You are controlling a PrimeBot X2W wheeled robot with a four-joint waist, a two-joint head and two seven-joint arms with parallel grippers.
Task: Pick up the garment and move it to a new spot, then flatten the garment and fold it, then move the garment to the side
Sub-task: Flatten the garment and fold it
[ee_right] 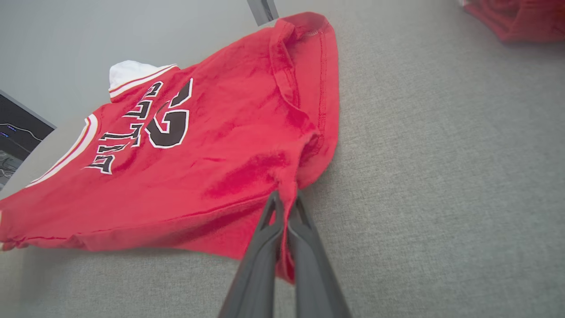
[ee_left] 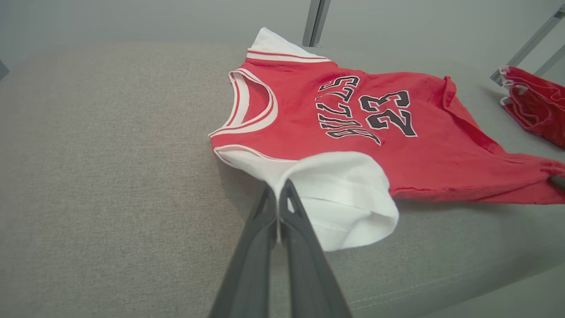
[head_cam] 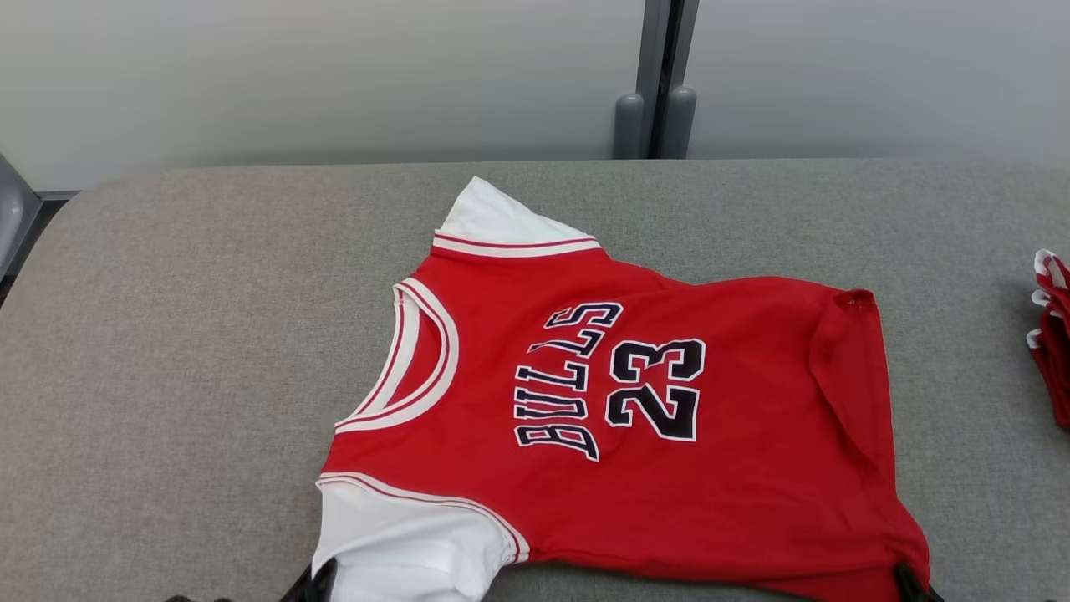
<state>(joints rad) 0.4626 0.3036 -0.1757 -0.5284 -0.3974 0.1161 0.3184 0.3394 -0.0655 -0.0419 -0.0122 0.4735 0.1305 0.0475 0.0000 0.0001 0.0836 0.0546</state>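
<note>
Left claw (ee_left: 278,187) is clamped shut on the white sleeve (ee_left: 340,198) of the jersey (ee_left: 353,123). Right claw (ee_right: 286,198) is pinched shut on the red hem corner (ee_right: 287,185). Head view: left claw (head_cam: 318,581) at the bottom left, right claw (head_cam: 911,581) at the bottom right, jersey (head_cam: 635,468) stretched between them.

Jersey lies front up on the grey table (head_cam: 167,334) and spreads away ahead of both claws, collar (head_cam: 410,359) on the left claw's side, hem on the right claw's side. The edge nearest the claws is raised off the table, with shadow under it. Far sleeve (head_cam: 493,221) lies flat, well ahead of the left claw. Far hem corner is folded over as a flap (head_cam: 844,334), ahead of the right claw.

Other things: red pile (head_cam: 1055,343) out to the right of the right claw, well apart from the jersey, at the picture's edge. Grey post (head_cam: 660,75) against the wall beyond the table, far ahead of both claws. Nothing lies between claws and jersey.

Room: bare table wide to the left of the left claw, a strip between the right claw and the pile, a band beyond the jersey up to the table's far edge. Table's front edge (ee_left: 441,287) shows low and to the right of the left claw in its wrist view.
</note>
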